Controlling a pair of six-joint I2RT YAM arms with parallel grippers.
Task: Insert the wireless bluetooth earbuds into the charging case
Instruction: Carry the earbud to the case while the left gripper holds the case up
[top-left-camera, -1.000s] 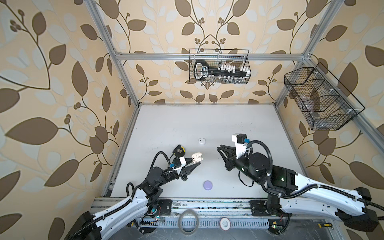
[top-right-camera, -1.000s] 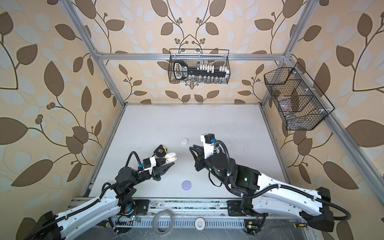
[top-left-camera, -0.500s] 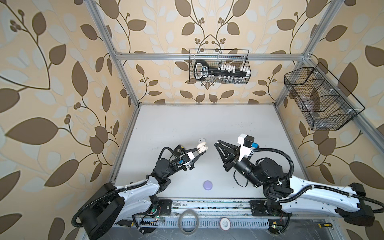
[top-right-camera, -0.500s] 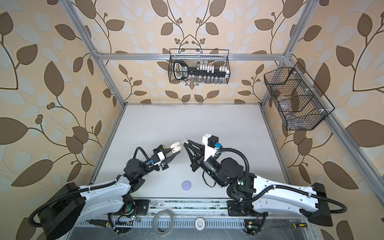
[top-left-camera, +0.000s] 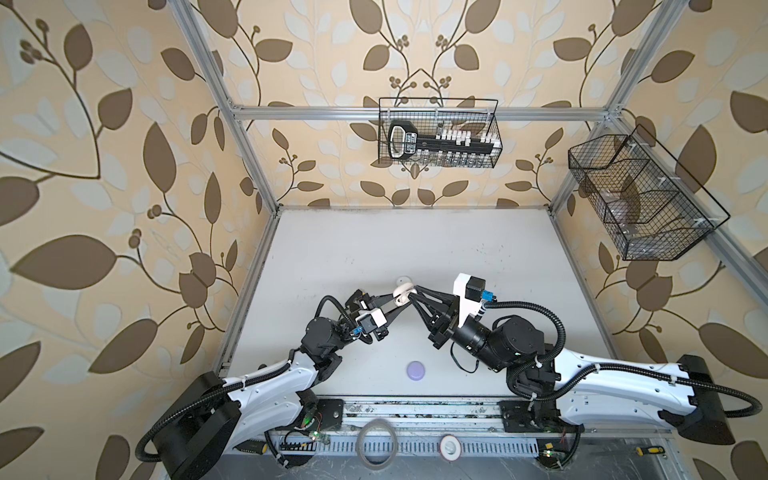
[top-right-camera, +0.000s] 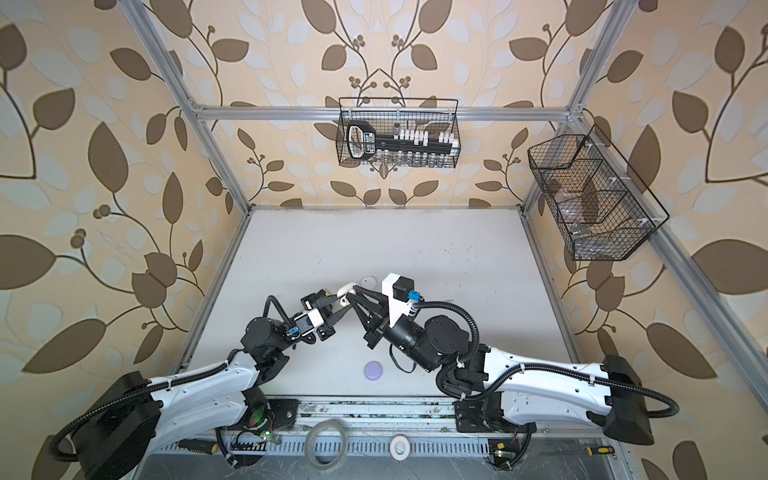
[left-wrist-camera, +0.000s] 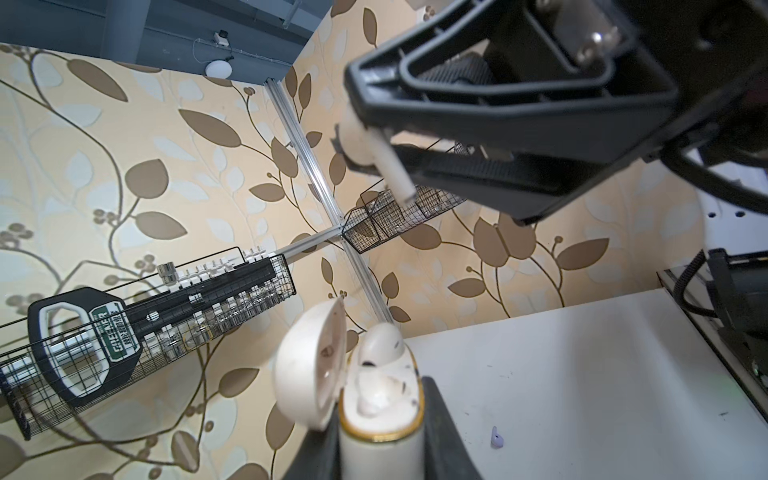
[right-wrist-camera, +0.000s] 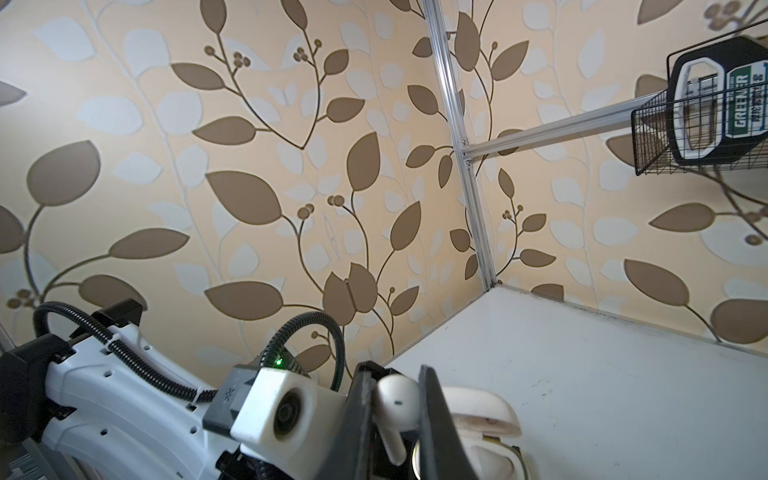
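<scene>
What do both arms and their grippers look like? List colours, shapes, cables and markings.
The left arm and right arm have white shells, black round joints and black bases. Ribbed black conduit loops alongside each. A white camera block with a blue plug sits at each wrist. The left gripper and right gripper have black, tapered, open-frame fingers.

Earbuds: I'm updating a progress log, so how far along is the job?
Done: one earbud sits in the open cream case, clamped by the left gripper. In hand: the right gripper holds a second white earbud by the case. Left: seating it; a lavender earbud lies loose on the table.
</scene>
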